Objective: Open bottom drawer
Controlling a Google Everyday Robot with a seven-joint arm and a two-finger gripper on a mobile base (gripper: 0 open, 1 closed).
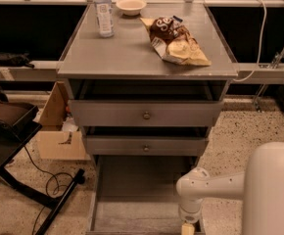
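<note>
As the claw (188,228) overhangs the bottom drawer (132,218), cardboard (54,143) sits left

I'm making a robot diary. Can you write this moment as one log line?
bottom drawer: pulled out | tool: low, by its front right corner | top: bottle, bowl, snack bag

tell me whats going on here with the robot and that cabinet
The robot's arm reaches down at the lower right, and its gripper sits at the front edge of the bottom drawer, right at the bottom of the picture. That drawer stands pulled far out, showing a plain grey tray. The two drawers above, the upper drawer and the middle drawer, are untouched. A water bottle, a bowl and a snack bag sit on the cabinet top.
</note>
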